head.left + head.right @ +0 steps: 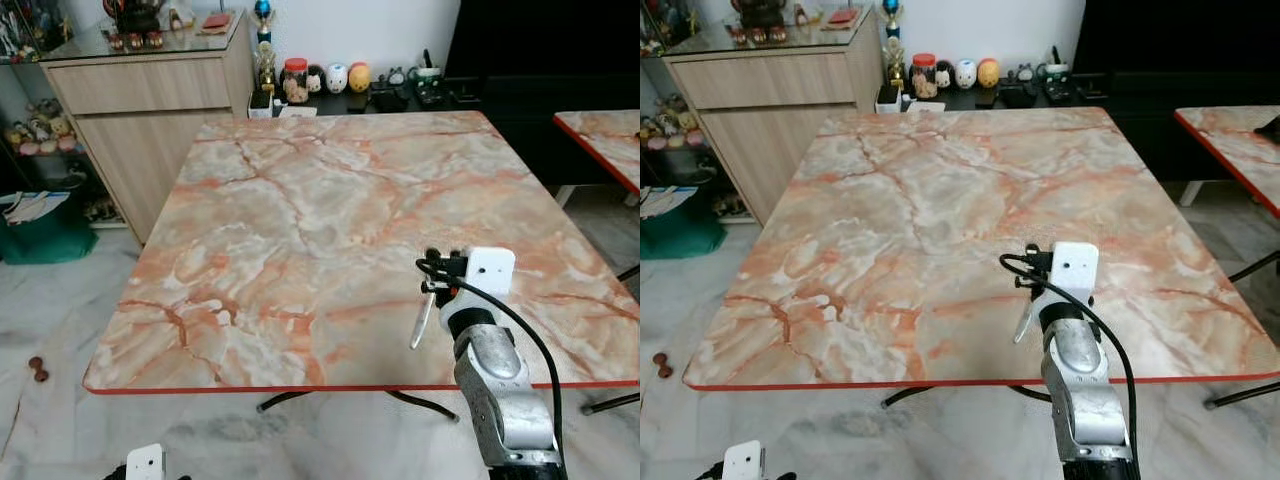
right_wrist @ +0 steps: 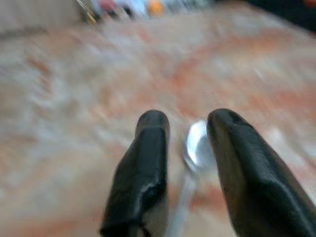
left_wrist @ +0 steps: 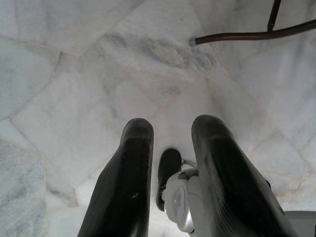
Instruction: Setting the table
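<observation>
My right pincer (image 1: 432,290) pinches a metal spoon (image 1: 421,322) over the marble tabletop (image 1: 300,230), toward its five o'clock edge. My left pincer (image 3: 170,133) hangs spread above the floor (image 3: 74,74).

right wrist view blurred; spoon (image 2: 195,148) handle cut off; second table (image 1: 605,140) cropped at edge

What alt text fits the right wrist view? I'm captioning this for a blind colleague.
Two black fingers of the right gripper frame a silver spoon, bowl up, its handle running down between them, above a blurred orange-and-white marble table. Blurred colourful items sit past the table's far edge.
</observation>
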Robot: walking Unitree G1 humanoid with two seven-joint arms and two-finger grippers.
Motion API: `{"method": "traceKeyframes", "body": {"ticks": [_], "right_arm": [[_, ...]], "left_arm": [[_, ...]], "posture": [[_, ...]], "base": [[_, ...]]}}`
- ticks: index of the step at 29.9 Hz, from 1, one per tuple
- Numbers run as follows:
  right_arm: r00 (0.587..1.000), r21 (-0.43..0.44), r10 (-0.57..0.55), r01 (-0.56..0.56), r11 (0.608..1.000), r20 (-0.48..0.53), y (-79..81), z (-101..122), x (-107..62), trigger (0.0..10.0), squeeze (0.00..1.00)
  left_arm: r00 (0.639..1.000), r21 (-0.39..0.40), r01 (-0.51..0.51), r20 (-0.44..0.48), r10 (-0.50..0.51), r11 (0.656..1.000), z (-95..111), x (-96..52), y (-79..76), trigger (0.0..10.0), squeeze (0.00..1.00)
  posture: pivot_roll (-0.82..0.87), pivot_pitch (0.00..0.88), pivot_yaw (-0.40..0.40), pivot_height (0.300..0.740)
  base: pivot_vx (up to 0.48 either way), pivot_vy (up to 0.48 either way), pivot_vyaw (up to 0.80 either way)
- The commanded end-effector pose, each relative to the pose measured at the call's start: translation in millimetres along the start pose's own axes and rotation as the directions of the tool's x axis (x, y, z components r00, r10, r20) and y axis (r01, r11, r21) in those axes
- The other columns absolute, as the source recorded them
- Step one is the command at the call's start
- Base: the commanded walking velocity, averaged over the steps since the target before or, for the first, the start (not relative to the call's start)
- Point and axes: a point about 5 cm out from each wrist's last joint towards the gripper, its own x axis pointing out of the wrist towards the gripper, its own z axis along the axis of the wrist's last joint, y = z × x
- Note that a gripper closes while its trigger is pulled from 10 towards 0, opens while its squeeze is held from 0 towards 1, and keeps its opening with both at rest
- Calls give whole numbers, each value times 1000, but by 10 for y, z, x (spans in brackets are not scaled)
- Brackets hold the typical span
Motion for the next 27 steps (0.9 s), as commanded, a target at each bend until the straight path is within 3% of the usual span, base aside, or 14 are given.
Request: {"method": "traceKeyframes", "body": {"ticks": [1,4,20,27], "right_arm": [[996,31,-25,28,999,-90,-26,-120,9,10000,1000],[988,94,-23,38,995,-154,-24,-214,15,10000,1000],[987,97,-6,22,995,-159,26,-147,189,10000,1000],[983,97,70,-54,994,-168,124,-128,349,10000,1000]], "left_arm": [[1000,18,0,-16,0,1000,-13,-1,7,10000,0],[1000,18,-1,-18,1,1000,-18,-2,8,10000,0],[1000,16,0,-15,1,1000,-11,1,2,10000,0],[1000,15,-1,-15,2,1000,-10,1,1,10000,0]], "posture": [[-124,0,32,740],[-120,0,31,740],[-122,0,35,740],[-122,0,40,740]], "base": [[0,0,0],[0,0,0],[0,0,0],[0,0,0]]}}
